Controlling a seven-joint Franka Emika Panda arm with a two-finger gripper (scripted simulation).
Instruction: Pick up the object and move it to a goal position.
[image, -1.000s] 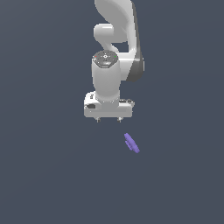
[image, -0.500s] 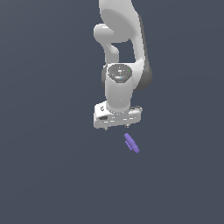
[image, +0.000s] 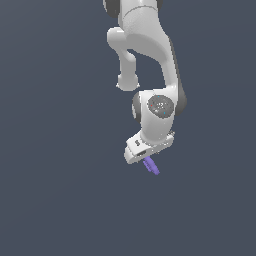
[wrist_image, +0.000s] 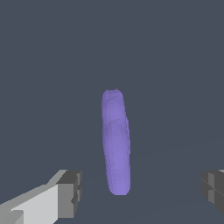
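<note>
The gripper (wrist_image: 139, 192) has its jaws spread wide, one dark pad (wrist_image: 70, 192) on either side of the purple object (wrist_image: 116, 142), neither touching it. The object lies lengthwise between them on a flat, uniform slate-grey surface (image: 60, 200). In the exterior view, the white hand sits directly over the object (image: 151, 166), partly covering it.

— How is your arm set?

— My arm (image: 150, 50) comes down from the top of the exterior view, bends at the elbow and ends in a wrist (image: 156, 112) turned downward and tilted.

— And the gripper?

— My gripper (wrist_image: 140, 192) points down, jaws spread wide. One finger (wrist_image: 70, 194) sits far from the other (wrist_image: 214, 190), with nothing touching either pad.
</note>
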